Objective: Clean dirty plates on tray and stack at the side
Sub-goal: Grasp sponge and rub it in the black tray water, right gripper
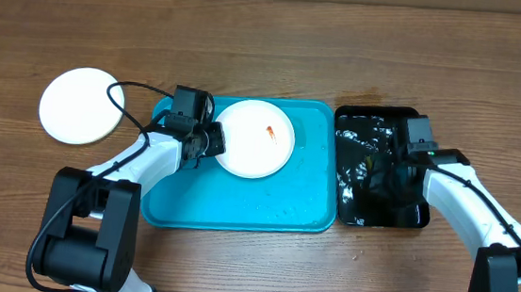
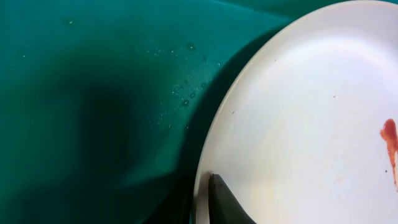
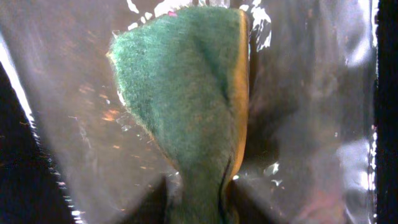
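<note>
A white plate (image 1: pixel 255 138) with a small orange-red smear (image 1: pixel 271 133) lies on the turquoise tray (image 1: pixel 237 201), in its upper middle. My left gripper (image 1: pixel 206 141) is shut on this plate's left rim. In the left wrist view one dark finger (image 2: pixel 224 199) lies on top of the plate (image 2: pixel 311 124) and the other is hidden under the rim; the smear (image 2: pixel 390 140) is at the right edge. My right gripper (image 1: pixel 402 149) is over the black tray (image 1: pixel 406 215), opening around a green and yellow sponge (image 3: pixel 186 106). I see no pale yellow-green rimmed plate.
A clean white plate (image 1: pixel 80 105) sits on the wooden table left of the turquoise tray. Water drops lie on the turquoise tray (image 2: pixel 180 93). The black tray (image 3: pixel 311 124) is wet and shiny and stands right against the turquoise tray's right side.
</note>
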